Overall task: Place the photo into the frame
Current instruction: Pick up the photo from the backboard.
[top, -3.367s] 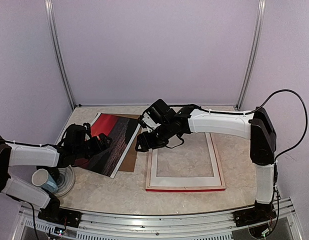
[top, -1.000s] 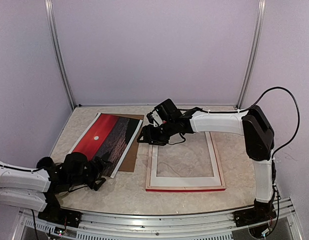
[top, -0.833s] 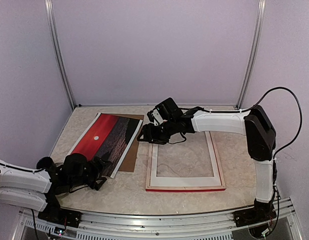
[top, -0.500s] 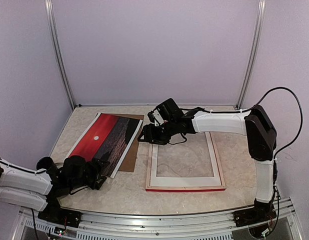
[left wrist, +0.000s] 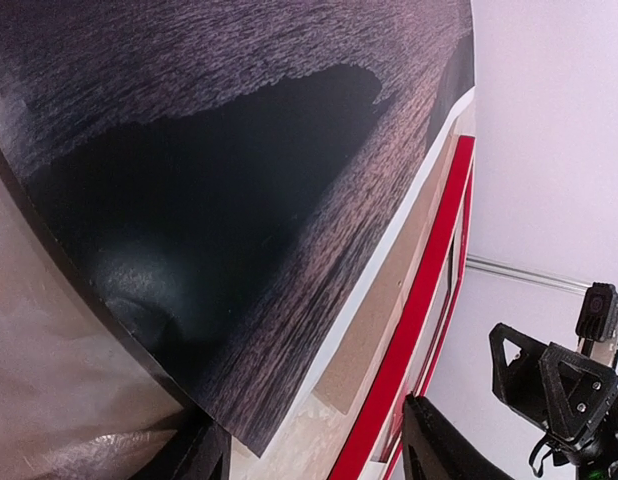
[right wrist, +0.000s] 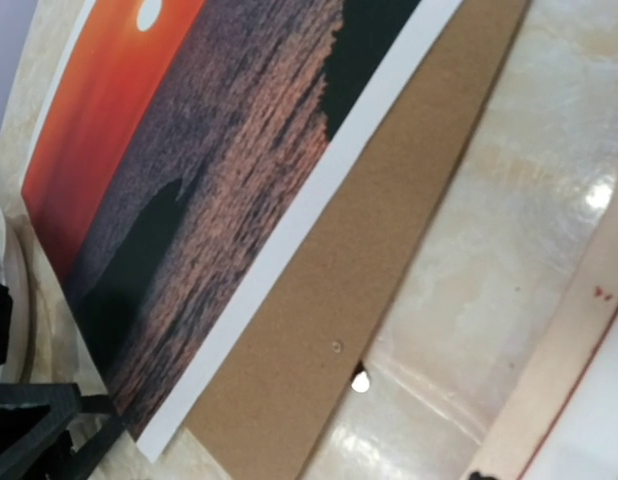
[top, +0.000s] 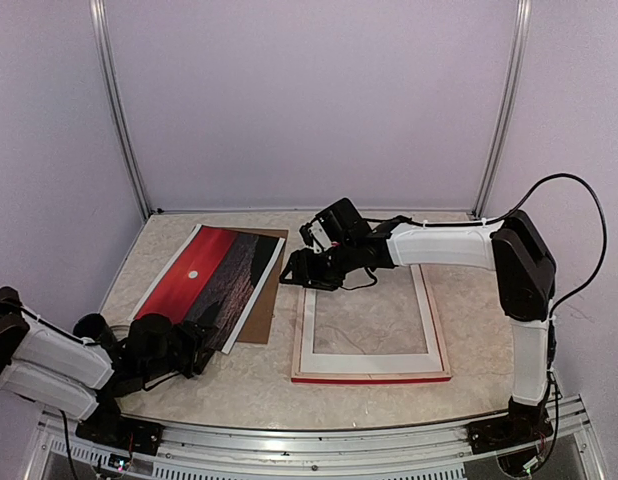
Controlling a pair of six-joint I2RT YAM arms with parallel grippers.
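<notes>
So the photo [top: 211, 278] is lying picture side up on the left part of the tabletop [top: 239, 385]. It's partly on top of a brown cardboard sheet [top: 257, 322] that sticks out along its right edge. It's not in the frame [top: 370, 364], which lies flat just right of the cardboard, pale side up, with a red edge showing along the near side.

Left jaws sit low at the photo's near corner and they're about half open and closing. In the left wrist view that corner pokes in just beside one of the fingers [left wrist: 204, 455], and the print looks a bit bowed up there. Can't tell if the finger actually touches it.

Right arm [top: 444, 245] reaches across to the frame's far left corner and its jaws hang right there. They're just a dark lump from above, but they're partly open.
</notes>
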